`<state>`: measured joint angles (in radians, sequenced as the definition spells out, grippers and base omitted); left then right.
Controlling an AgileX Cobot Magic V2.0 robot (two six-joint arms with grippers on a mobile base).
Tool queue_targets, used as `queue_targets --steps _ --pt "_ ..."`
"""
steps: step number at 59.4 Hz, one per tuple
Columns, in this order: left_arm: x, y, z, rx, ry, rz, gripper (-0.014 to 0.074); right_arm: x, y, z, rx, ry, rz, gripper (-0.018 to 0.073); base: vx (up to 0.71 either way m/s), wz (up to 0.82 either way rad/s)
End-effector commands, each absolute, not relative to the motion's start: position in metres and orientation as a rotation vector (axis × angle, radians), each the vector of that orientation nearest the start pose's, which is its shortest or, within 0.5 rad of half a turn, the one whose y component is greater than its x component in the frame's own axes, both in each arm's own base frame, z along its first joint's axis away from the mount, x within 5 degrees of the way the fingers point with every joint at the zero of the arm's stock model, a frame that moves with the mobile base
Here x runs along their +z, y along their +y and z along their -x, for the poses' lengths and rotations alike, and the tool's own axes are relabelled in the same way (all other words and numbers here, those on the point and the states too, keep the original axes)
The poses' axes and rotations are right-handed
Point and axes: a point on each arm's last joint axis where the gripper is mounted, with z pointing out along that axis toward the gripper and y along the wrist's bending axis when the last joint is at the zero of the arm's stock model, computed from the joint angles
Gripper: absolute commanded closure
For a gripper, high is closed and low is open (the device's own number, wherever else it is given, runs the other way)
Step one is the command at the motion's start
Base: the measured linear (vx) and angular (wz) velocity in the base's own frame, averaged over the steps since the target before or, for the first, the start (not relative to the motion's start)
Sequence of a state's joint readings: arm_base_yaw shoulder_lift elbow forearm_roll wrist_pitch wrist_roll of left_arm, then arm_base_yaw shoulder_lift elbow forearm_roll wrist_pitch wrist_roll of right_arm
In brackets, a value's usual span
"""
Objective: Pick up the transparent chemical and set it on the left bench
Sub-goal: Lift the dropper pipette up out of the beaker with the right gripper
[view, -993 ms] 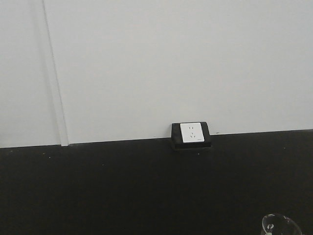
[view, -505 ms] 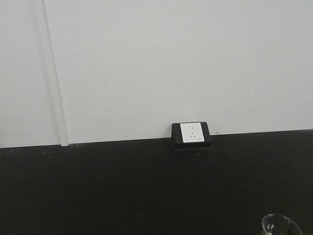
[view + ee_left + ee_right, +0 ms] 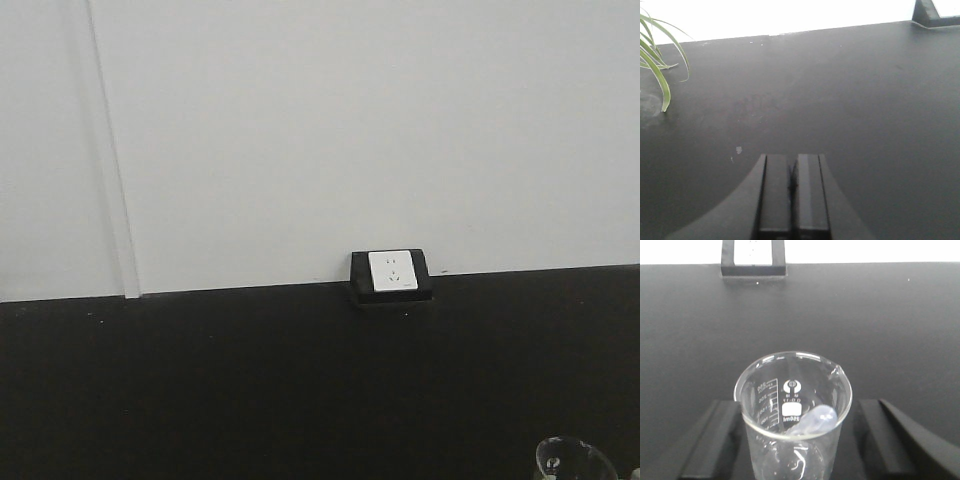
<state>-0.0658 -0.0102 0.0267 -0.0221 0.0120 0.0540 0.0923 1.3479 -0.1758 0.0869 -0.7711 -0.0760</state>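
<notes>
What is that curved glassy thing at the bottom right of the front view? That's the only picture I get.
Observer: It is the rim of a glass beaker. The right wrist view shows a clear pipette leaning inside it.
Operator: Is anything holding the beaker?
Observer: No. The right gripper is open, with one finger on each side of the beaker and gaps between.
Operator: And the other arm?
Observer: The left gripper is shut above a bare stretch of black worktop, with green plant leaves at the edge of its view.
</notes>
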Motion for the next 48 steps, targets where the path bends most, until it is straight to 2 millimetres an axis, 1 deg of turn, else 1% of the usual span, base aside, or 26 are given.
queue_targets --steps 1,15,29,40,48 --pt "0.2063 -0.0036 -0.0550 -0.035 1.429 -0.064 0.0600 0.1845 0.0129 -0.2049 -0.013 1.744 0.069 0.0137 0.00 0.00" --pt "0.2063 -0.0036 -0.0550 -0.035 1.429 -0.064 0.0600 0.1847 0.0129 -0.2050 -0.013 1.742 0.069 0.0250 0.00 0.00" --pt "0.2063 -0.0036 -0.0550 -0.035 1.429 -0.064 0.0600 0.1847 0.0167 -0.2048 -0.002 1.738 0.131 0.0340 0.00 0.00" --pt "0.2063 -0.0036 -0.0550 -0.035 1.429 -0.064 0.0600 0.1846 0.0171 -0.2047 -0.001 1.739 0.137 0.0410 0.00 0.00" --pt "0.2063 -0.0036 -0.0550 -0.035 1.429 -0.064 0.0600 0.1886 0.0171 -0.2046 -0.001 1.705 0.134 0.0468 0.00 0.00"
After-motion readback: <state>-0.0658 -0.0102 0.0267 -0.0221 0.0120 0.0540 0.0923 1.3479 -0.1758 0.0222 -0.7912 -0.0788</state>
